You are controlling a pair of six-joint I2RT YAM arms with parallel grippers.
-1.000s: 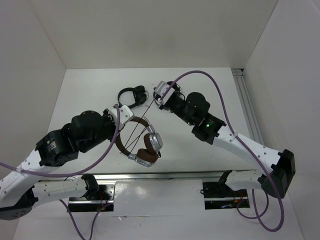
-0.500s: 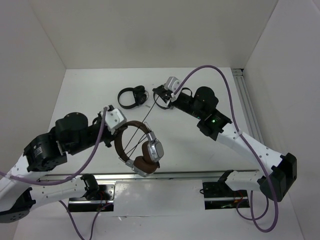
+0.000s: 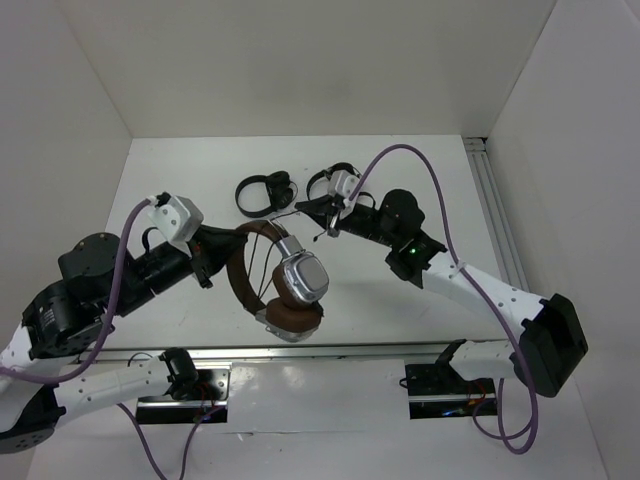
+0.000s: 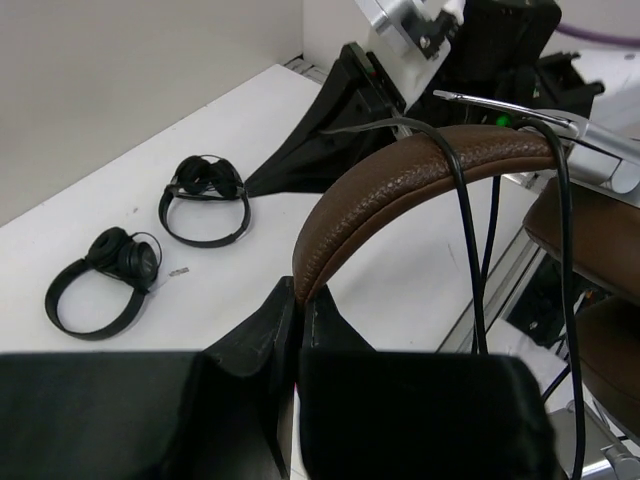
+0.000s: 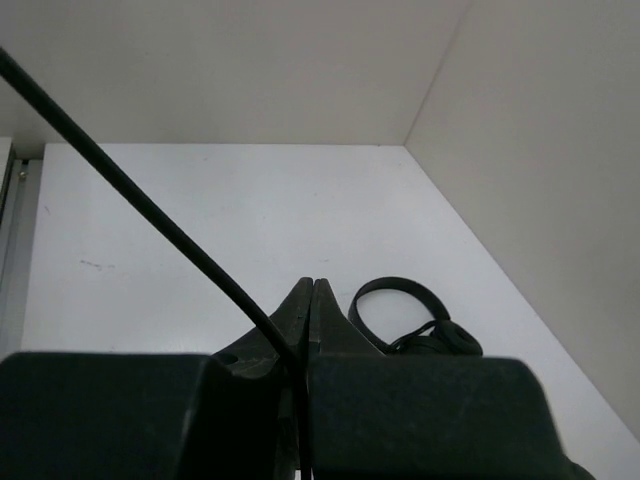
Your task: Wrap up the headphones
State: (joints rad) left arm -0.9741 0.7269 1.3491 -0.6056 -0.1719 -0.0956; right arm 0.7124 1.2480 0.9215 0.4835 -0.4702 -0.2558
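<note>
Left tool (image 4: 298,305) clamps the headphones (image 3: 290,318) by the headband (image 4: 400,170), earcups (image 3: 303,278) pointing right; right tool (image 5: 310,300) pinches the cable (image 5: 150,208).

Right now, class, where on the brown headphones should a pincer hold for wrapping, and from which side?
The headband, from outside its arch: a narrow padded strip that the left pincer is shut across, leaving room for the cable turns.

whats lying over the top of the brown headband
Strands of thin black cable drape over the headband. Their lower runs are hidden behind the left end effector gripping it.
</note>
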